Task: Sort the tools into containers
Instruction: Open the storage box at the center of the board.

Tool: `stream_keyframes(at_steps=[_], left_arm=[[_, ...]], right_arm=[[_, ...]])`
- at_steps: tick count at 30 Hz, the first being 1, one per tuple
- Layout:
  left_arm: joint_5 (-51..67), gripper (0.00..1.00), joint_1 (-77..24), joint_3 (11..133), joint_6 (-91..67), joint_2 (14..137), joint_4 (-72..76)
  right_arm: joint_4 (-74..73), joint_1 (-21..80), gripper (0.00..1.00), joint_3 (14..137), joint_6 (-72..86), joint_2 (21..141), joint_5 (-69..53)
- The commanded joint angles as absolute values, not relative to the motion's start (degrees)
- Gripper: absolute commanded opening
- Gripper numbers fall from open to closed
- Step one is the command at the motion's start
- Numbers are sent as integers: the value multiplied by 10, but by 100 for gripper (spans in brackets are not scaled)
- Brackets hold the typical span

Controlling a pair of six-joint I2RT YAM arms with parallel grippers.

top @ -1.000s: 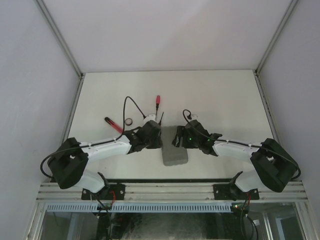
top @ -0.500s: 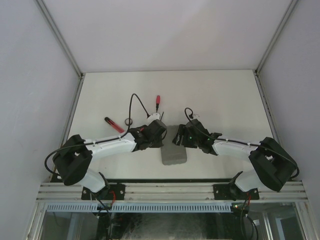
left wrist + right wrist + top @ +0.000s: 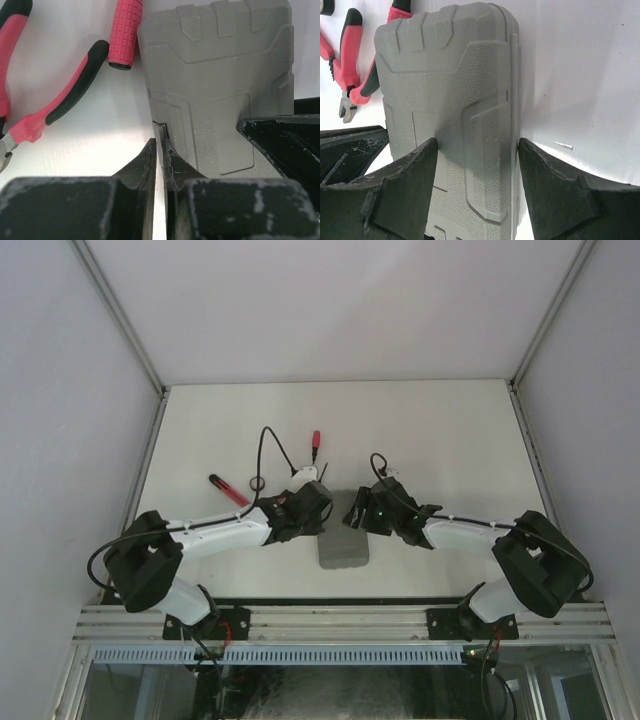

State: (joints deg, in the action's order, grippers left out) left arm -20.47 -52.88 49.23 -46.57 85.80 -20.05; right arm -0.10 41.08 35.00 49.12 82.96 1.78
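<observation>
Right wrist view: a two-arm hold that could slip

The biggest risk, as I read it, is the grey case (image 3: pixel 450 100) skating or flipping on the desk (image 3: pixel 450 440). It lies flat and shut between the two arms. The left gripper (image 3: pixel 160 144) has only a sliver of the case's left edge. A pull there could tear free of the lip, or drag the whole case if the hold on the other side is weak. The pliers (image 3: pixel 60 100) and a screwdriver (image 3: pixel 125 30) lie just beside that edge (the screwdriver's grip touches or nearly touches the case corner), so a sideways lurch would knock them about. Both grippers also sit close together over the case and could collide.

The left jaws are all but pressed together, nipping a thin pale tab at the seam. The right gripper (image 3: pixel 477 144) has its jaws spread wide. One finger bears on the case's right edge and the other on its textured top, so it seems to clamp only part of the width. The tools in view lie outside the case.
</observation>
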Motion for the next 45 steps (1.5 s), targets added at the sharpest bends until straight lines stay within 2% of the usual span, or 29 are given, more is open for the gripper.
stream_keyframes(at_steps=[1, 13, 21, 28, 37, 42, 45], left_arm=[[-272, 12, -523, 455, -454, 853, -317], [-285, 7, -519, 441, -446, 826, -329], [-250, 0, -496, 420, -428, 802, -299], [-243, 1, -482, 404, -419, 771, -295], [-229, 17, -469, 373, -412, 643, -252], [-199, 22, -451, 354, -402, 577, -212], [-190, 29, -447, 341, -389, 543, -181]], right_arm=[[-123, 400, 62, 316, 462, 869, 67], [-120, 397, 61, 313, 460, 879, 68], [-119, 396, 55, 312, 459, 891, 70], [-113, 396, 54, 311, 459, 896, 65], [-116, 396, 55, 311, 456, 876, 63], [-114, 398, 56, 311, 450, 868, 62], [-109, 398, 56, 310, 445, 869, 55]])
